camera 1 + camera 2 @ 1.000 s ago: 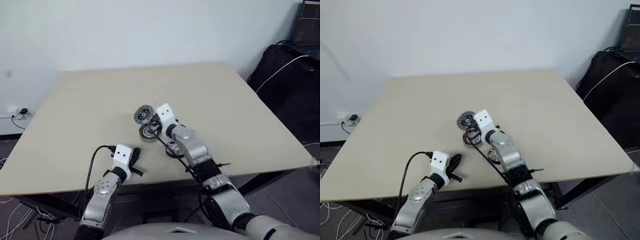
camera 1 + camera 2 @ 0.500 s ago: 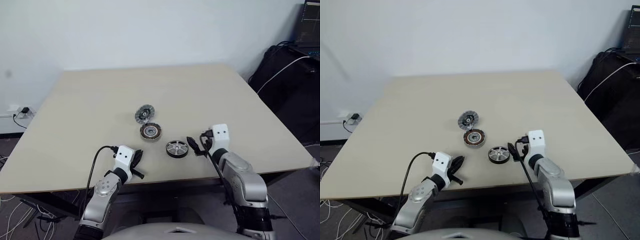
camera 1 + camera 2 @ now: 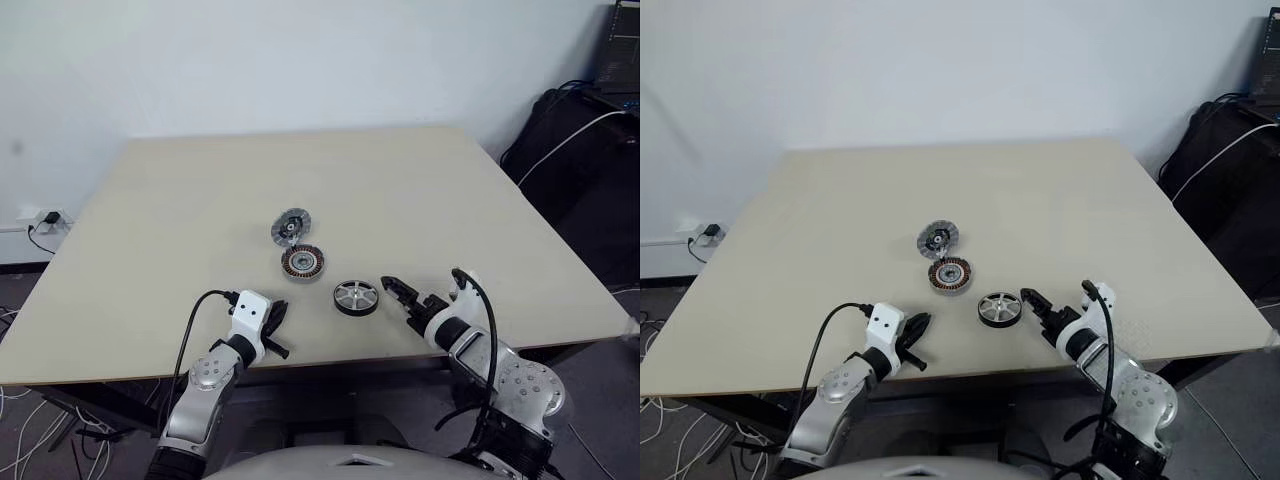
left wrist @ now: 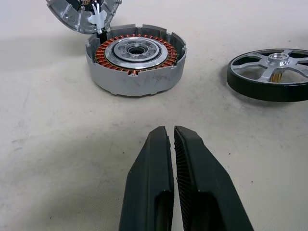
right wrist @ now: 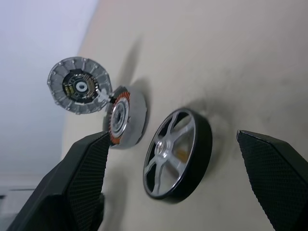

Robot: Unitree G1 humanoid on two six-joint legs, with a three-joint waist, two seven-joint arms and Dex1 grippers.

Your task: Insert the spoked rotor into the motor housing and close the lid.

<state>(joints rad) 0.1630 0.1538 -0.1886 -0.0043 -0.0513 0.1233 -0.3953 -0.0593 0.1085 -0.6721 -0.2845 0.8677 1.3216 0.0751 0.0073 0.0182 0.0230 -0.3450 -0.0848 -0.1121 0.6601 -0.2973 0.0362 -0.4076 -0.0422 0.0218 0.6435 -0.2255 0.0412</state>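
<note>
Right tool pulled back from the motor parts, now wide open and empty

The right tool (image 3: 402,296) has left the housing (image 3: 301,262) and now faces the spoked rotor (image 3: 355,297), which lies just beside it on the worktop (image 3: 180,210); the lid (image 3: 290,227) stands hinged open behind. The left tool (image 4: 172,139) is shut, empty. The rotor is probably picked next.

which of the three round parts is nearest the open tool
The spoked wheel, dark rim, silver spokes; it lies just ahead of the right tool, while the copper-wound one and the ribbed lid lie farther.
</note>
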